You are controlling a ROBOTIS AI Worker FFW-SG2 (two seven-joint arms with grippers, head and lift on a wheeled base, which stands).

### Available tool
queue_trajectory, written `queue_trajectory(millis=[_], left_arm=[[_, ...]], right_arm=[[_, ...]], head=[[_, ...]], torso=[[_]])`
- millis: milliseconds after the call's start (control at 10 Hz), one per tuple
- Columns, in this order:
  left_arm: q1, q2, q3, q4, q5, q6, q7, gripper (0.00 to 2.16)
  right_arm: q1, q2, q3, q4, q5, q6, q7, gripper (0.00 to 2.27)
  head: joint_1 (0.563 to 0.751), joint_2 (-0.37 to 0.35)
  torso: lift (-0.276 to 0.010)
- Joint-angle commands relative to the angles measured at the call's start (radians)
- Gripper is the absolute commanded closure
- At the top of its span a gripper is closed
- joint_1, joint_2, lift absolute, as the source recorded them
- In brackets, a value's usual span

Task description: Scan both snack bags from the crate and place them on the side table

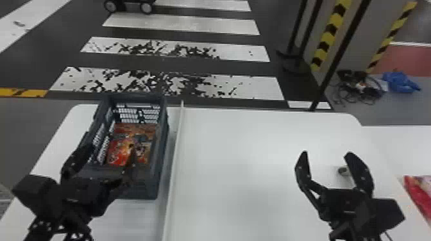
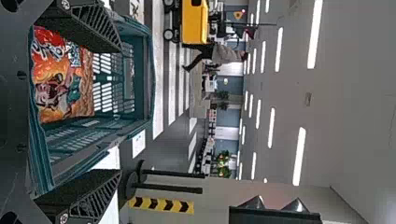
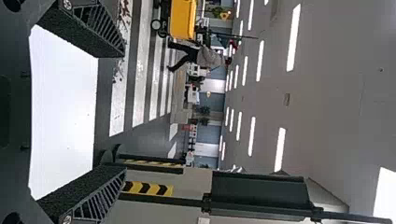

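A crate (image 1: pixel 141 189) of dark lattice plastic sits on a white work table (image 1: pixel 243 144), with an orange-red snack bag (image 1: pixel 123 149) inside. The left gripper (image 1: pixel 109 148) is above the near part of the crate, its fingers spread and holding nothing. The right gripper (image 1: pixel 326 154) is well to the right of the crate, also empty with fingers wide. Farther right of the crate, on the side table (image 1: pixel 397 141), is a red packet (image 1: pixel 418 192), probably the other snack bag, already delivered. The step in hand seems to be picking the remaining bag out of the crate. To do that well, the left gripper should go down inside the crate walls, one finger on each side of a loose fold, and close gently, as the thin wrapper may slide or crumple. Lifting straight up should keep the bag off the rim, its code left uncovered for scanning. The left wrist view brings out the bag's cartoon print and a small square code; the head view instead gives the layout, with a small roundish object (image 1: pixel 343 171) beside the right gripper, right of the crate.
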Motion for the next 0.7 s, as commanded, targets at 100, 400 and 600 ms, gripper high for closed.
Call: queue_trajectory(millis=[100,400,600], left_arm=[[0.005,0.002,-0.007,-0.018,-0.015,0.003,-0.002,0.08],[-0.004,0.026,0.08,-0.097,-0.025,0.147,-0.065,0.08],[-0.053,0.055,0.123,-0.124,-0.01,0.295,-0.101,0.08]], right_arm=[[0.006,0.002,0.047,0.008,0.008,0.0,-0.04,0.06],[0.009,0.002,0.057,0.026,0.003,0.003,-0.04,0.06],[0.022,0.002,0.049,0.032,-0.025,0.003,-0.04,0.06]], head=[[0.695,-0.073],[0.695,-0.056],[0.695,-0.025]], torso=[[-0.098],[-0.098],[-0.098]])
